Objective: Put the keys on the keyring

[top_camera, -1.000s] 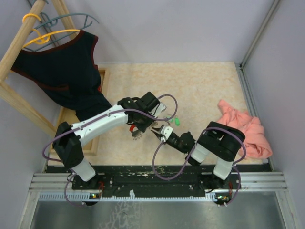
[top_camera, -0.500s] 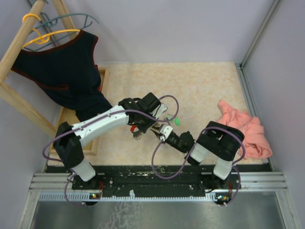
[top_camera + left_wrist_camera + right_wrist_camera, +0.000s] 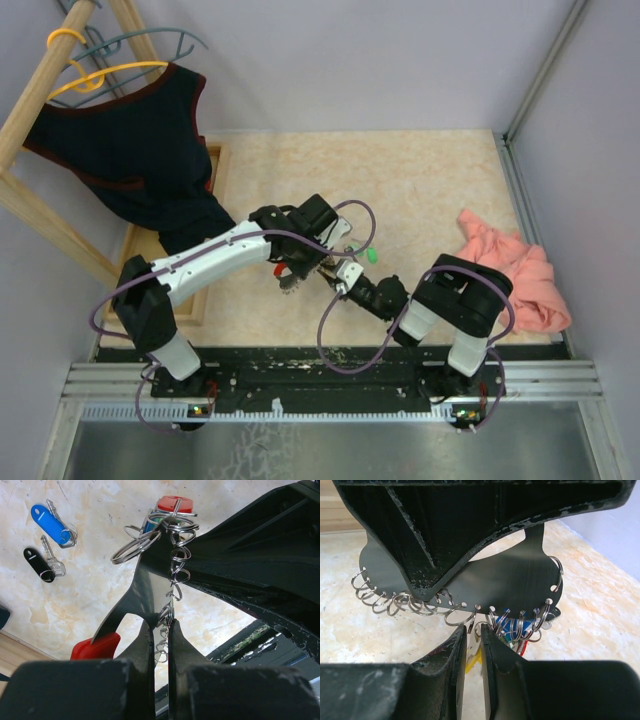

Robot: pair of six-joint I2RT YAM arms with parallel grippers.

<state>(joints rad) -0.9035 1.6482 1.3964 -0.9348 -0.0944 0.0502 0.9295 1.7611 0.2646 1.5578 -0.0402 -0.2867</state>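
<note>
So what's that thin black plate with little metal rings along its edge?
The thin black plate looks like flat plastic, curved along its lower edge, which has a row of holes. Small metal split rings hang from these; a few at one end carry coloured key heads. It is held in the air, clamped by the left gripper, with the right gripper right below its rings.

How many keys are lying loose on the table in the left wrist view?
2. The blue key lies at upper left, the black key just below it. A red key sits by the rings on the keyring, not clearly loose; others may be hidden.
</note>
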